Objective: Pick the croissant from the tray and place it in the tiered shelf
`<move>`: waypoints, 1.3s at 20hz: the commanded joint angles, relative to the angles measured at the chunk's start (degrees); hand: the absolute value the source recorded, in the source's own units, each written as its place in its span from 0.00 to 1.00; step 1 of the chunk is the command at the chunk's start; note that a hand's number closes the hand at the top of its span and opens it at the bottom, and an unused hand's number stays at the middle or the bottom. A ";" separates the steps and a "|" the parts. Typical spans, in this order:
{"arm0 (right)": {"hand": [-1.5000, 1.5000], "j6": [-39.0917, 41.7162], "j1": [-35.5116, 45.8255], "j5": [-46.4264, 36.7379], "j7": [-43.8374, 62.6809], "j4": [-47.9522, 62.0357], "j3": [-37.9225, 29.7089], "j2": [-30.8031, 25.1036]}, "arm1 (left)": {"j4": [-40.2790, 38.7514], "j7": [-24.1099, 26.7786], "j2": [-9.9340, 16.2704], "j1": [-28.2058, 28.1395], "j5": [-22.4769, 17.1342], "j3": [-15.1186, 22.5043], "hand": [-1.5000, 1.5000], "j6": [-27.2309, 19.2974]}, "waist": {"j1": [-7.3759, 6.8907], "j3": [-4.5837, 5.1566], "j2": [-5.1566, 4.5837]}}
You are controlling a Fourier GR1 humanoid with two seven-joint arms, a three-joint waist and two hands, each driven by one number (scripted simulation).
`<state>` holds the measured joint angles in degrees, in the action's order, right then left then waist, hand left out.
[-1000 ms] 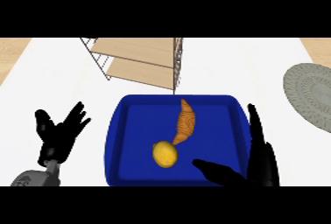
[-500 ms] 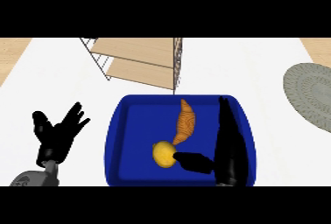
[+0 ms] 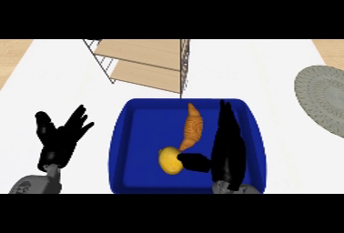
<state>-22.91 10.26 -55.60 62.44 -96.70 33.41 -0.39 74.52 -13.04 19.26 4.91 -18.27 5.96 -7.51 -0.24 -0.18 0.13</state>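
Right robot hand (image 3: 225,145) open over blue tray (image 3: 250,136), fingers straight beside croissant (image 3: 193,127), thumb by yellow lemon (image 3: 170,160). Croissant lying in tray. Tiered shelf (image 3: 144,63) beyond on counter (image 3: 269,73). Left robot hand (image 3: 60,139) open, resting left of tray.

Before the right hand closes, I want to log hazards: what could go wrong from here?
1. The lemon lies against the croissant at its lower end, next to the right hand's thumb; the closing hand could catch or shove it instead.
2. The croissant is long and narrow; gripped at one end, it may tilt.
3. The tiered shelf has thin wire posts; the croissant might clip one going in.
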 commanded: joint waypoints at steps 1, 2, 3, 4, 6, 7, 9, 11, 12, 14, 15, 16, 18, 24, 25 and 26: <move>0.00 -7.15 2.29 -1.40 9.60 4.13 2.92 0.37 | -0.66 -0.89 -1.54 0.52 1.58 0.15 0.50 -1.41 | -0.05 0.18 -0.14; 0.00 -4.03 3.89 -0.04 11.16 3.02 2.36 0.37 | -2.68 -0.57 -0.48 2.17 1.70 -0.99 0.50 -0.54 | 0.07 0.19 -0.16; 0.00 -8.43 2.28 1.69 4.09 7.98 0.26 0.37 | -0.34 1.39 -1.75 -2.08 2.03 0.16 0.50 -0.36 | -0.22 0.17 -0.18; 0.00 -9.45 3.48 1.34 7.44 8.39 1.39 0.37 | -0.01 0.43 -1.58 -1.45 1.48 -0.13 0.50 -0.08 | -0.30 0.17 -0.17; 0.00 -4.92 -0.45 0.17 5.13 4.39 0.06 0.37 | 0.86 -0.86 -2.34 -1.53 1.31 -0.02 0.50 0.25 | 0.20 0.18 -0.07; 0.00 -7.04 1.96 0.09 7.89 6.87 1.46 0.37 | 1.96 0.56 -2.84 -3.87 1.66 0.27 0.50 0.00 | -0.14 0.18 -0.08; 0.00 -6.35 3.41 0.02 8.67 8.44 0.49 0.37 | 2.84 -1.98 -0.94 -2.70 1.39 -0.68 0.50 0.93 | -0.13 0.17 -0.10; 0.00 -6.33 7.33 0.89 10.78 10.32 0.04 0.37 | 2.86 -1.32 -2.70 -3.26 3.15 0.59 0.50 -0.96 | -0.23 0.18 -0.12; 0.00 -8.97 4.09 0.61 6.37 14.14 -1.31 0.37 | 3.52 -2.57 -1.79 -2.53 2.14 -0.59 0.50 -0.44 | -0.16 0.16 -0.16; 0.00 -9.25 5.56 1.29 4.73 16.36 -2.49 0.38 | 1.54 -0.55 0.29 -2.90 -0.34 -3.62 0.50 3.82 | -0.21 0.18 -0.17; 0.00 -12.11 8.90 0.87 8.57 19.53 -0.48 0.38 | 4.62 -3.15 -0.37 -3.73 1.06 -1.76 0.50 1.81 | -0.65 0.16 -0.16; 0.00 -9.09 8.63 -0.33 8.56 16.72 -1.69 0.38 | 5.63 -1.06 -1.73 -6.07 1.87 -1.34 0.50 1.16 | -0.35 0.17 -0.08; 0.00 -11.28 8.80 0.99 4.71 20.27 -2.39 0.37 | 0.27 -1.61 -3.09 -0.72 2.89 -1.77 0.50 0.85 | 0.01 0.18 -0.20; 0.00 -15.60 10.34 3.89 3.07 23.61 -1.73 0.37 | -0.30 0.66 -3.50 -1.92 2.70 -3.33 0.50 3.24 | -0.07 0.18 -0.18; 0.00 -18.29 11.49 4.99 -0.64 28.04 -2.88 0.37 | 5.42 -4.37 -3.09 -2.61 4.04 -2.02 0.50 0.92 | -0.30 0.15 -0.17; 0.00 -18.21 12.69 5.15 2.26 26.79 -0.47 0.37 | 3.57 -4.33 -3.60 -0.75 4.18 -2.44 0.50 1.43 | -0.18 0.17 -0.16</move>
<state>-36.92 19.59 -51.83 59.15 -73.61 31.51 -0.42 77.68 -15.21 16.75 2.90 -15.27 3.35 -5.46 -0.37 -0.06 0.25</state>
